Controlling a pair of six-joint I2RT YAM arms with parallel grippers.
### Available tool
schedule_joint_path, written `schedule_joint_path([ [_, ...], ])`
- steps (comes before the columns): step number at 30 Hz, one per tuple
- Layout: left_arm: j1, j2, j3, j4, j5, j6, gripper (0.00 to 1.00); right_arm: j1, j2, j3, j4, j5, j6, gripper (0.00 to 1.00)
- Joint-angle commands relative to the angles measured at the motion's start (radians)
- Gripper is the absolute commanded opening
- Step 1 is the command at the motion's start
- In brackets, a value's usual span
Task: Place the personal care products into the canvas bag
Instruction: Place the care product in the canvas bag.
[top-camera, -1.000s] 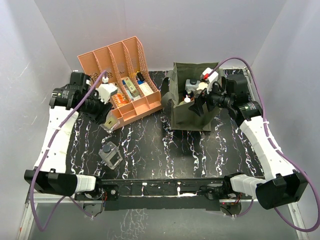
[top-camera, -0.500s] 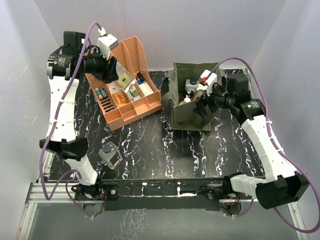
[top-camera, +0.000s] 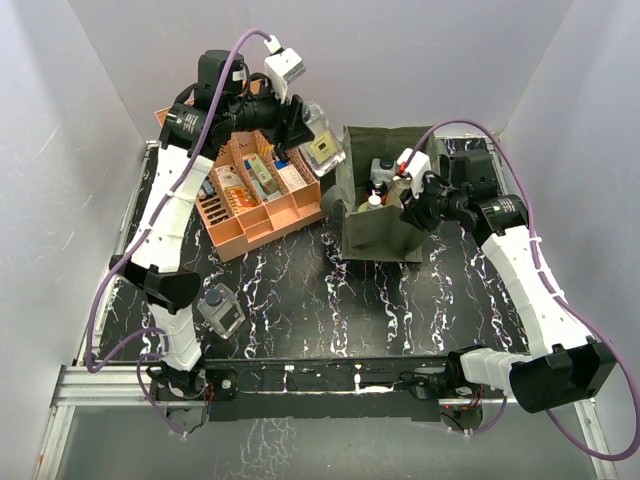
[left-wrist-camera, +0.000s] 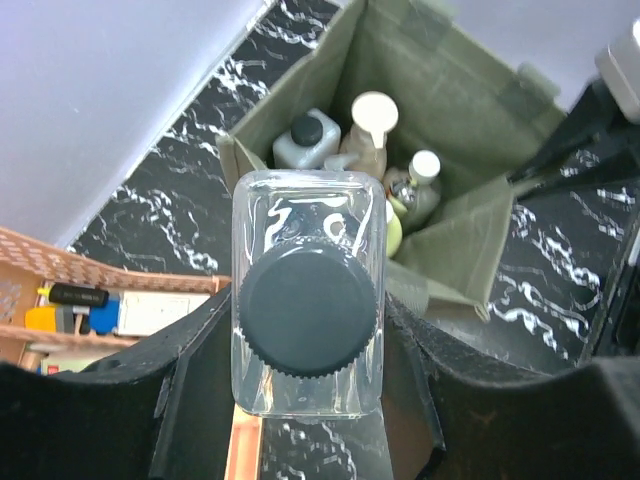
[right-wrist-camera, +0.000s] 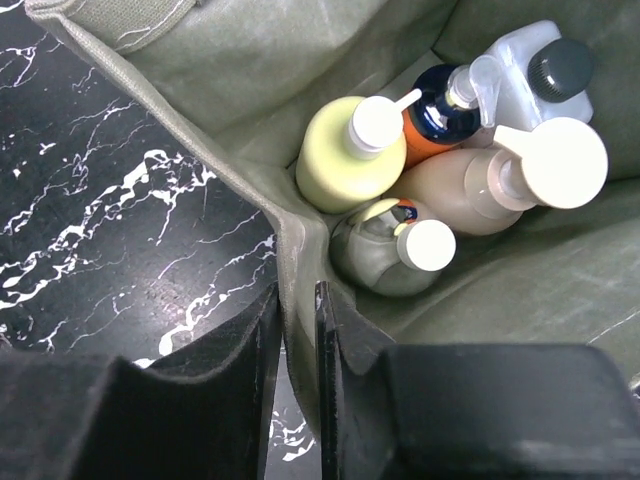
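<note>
My left gripper (top-camera: 318, 148) hangs high over the rack's right end, just left of the canvas bag (top-camera: 376, 236), shut on a clear dark-capped bottle (left-wrist-camera: 308, 300). Down in the olive bag (left-wrist-camera: 470, 110) stand the yellow white-capped bottle (right-wrist-camera: 345, 155), orange-and-blue pump (right-wrist-camera: 435, 115), white bottle (right-wrist-camera: 530, 80), tan pump (right-wrist-camera: 500, 175) and small clear round bottle (right-wrist-camera: 395, 250). My right gripper (right-wrist-camera: 298, 325) is shut on the bag's wall (right-wrist-camera: 200, 60), at its right side (top-camera: 408, 210). A second clear dark-capped bottle (top-camera: 222, 312) lies on the table at the near left.
The salmon-orange slotted rack (top-camera: 262, 214) stands left of the bag, with small colourful boxes and tubes in its front compartments. White walls close in the black marbled table (top-camera: 330, 300) on three sides. My left arm rises steeply along the left side.
My left arm has swung up and to the right from beside the rack, carrying the clear bottle towards the bag. The right gripper has shut on the bag's wall.
</note>
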Motion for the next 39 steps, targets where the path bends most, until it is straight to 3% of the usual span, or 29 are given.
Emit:
schedule_joint_path([
  [1,-0.023,-0.063,0.047,0.332,0.049,-0.115,0.0,0.007,-0.011,0.032,-0.041,0.001,-0.005,0.18],
  [7,-0.089,-0.033,0.074,0.353,0.054,-0.115,0.0,0.009,-0.065,-0.029,-0.038,-0.015,0.026,0.08],
  [13,-0.164,-0.004,0.052,0.415,0.1,-0.195,0.0,0.01,-0.103,-0.094,-0.035,-0.044,0.061,0.08],
  [24,-0.294,0.028,-0.085,0.435,0.144,-0.199,0.0,0.01,-0.269,-0.26,0.0,-0.039,0.142,0.08],
  [39,-0.311,0.155,-0.073,0.443,0.276,-0.136,0.0,0.009,-0.322,-0.274,0.021,-0.014,0.102,0.08],
])
